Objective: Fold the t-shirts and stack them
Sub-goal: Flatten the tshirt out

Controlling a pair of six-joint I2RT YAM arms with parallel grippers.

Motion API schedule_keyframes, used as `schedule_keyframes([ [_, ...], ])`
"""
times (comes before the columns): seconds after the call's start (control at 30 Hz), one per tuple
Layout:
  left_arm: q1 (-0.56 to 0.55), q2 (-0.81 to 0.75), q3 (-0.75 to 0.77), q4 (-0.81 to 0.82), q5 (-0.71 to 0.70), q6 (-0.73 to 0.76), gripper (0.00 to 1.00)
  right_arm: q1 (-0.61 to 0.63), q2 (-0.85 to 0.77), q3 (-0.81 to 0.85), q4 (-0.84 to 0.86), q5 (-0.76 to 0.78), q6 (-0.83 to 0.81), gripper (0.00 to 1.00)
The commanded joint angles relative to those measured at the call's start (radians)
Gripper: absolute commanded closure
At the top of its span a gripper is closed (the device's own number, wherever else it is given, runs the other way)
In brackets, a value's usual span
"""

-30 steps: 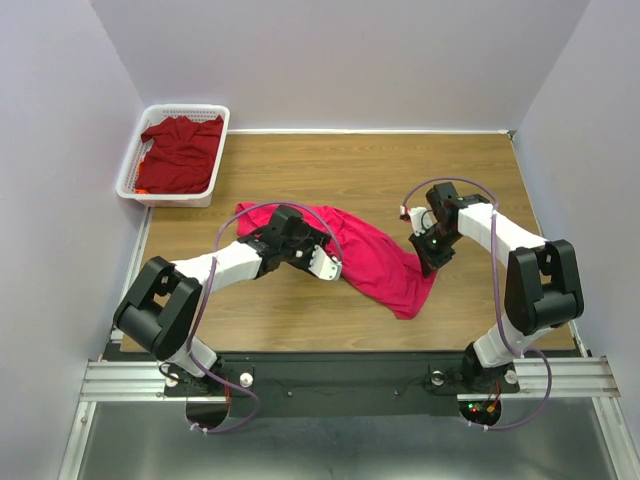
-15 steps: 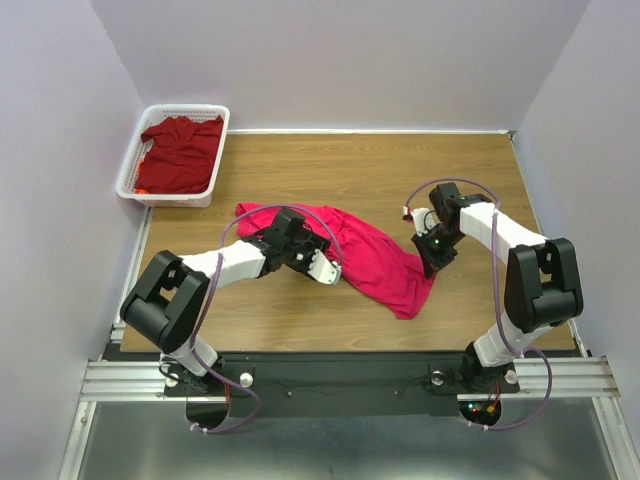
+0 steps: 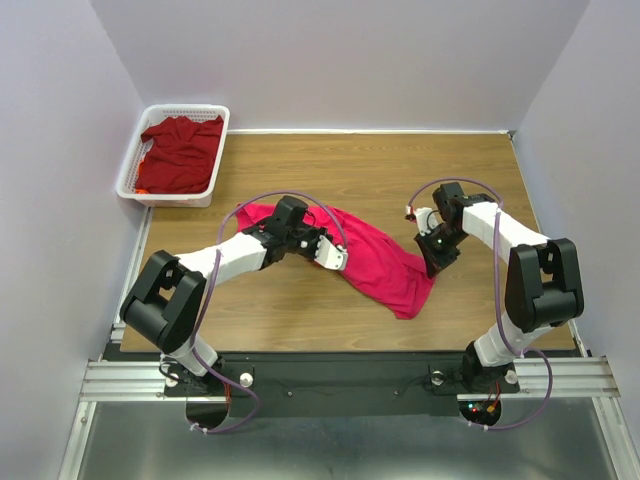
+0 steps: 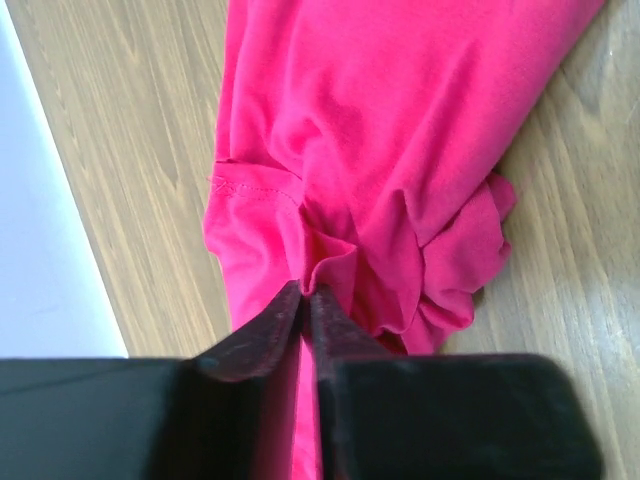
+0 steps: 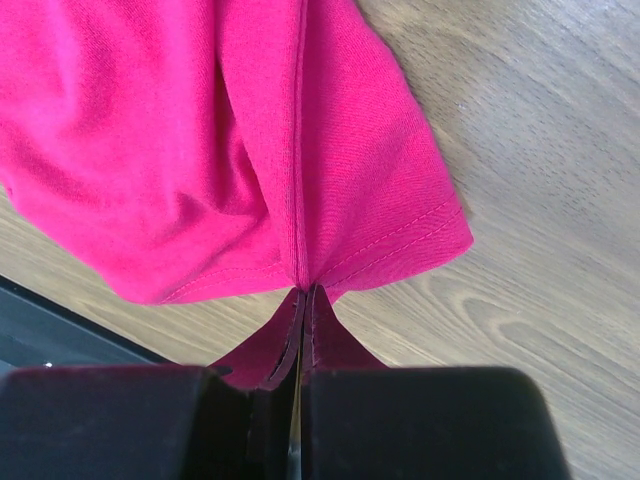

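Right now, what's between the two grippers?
The bright pinkish-red cloth t-shirt, bunched on the wooden table, fills the stretch from left gripper to right gripper; the top view shows it.

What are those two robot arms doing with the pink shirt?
Both arms are grabbing the pink shirt, which lies crumpled on the table. The left gripper is pinched shut on a bunched fold of it, and the right gripper is pinched shut on its hem at the other end. Nothing is folded yet. A dark red shirt waits in the basket in the far left corner.
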Motion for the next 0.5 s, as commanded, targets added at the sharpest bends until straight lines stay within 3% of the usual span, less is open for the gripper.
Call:
schedule_keyframes([
  [0.0, -0.001, -0.018, 0.048, -0.001, 0.022, -0.047, 0.85, -0.012, -0.007, 0.046, -0.012, -0.019, -0.018, 1.00],
  [0.17, 0.011, -0.002, 0.077, -0.021, 0.019, -0.084, 1.00, -0.020, -0.010, 0.043, -0.012, -0.022, -0.021, 0.99],
  [0.3, 0.036, -0.002, 0.167, -0.074, 0.039, -0.179, 1.00, -0.041, -0.023, 0.052, -0.014, -0.017, -0.027, 0.99],
  [0.47, 0.132, -0.034, 0.343, -0.127, 0.097, -0.415, 1.00, -0.112, -0.043, 0.141, -0.014, 0.015, -0.062, 0.99],
])
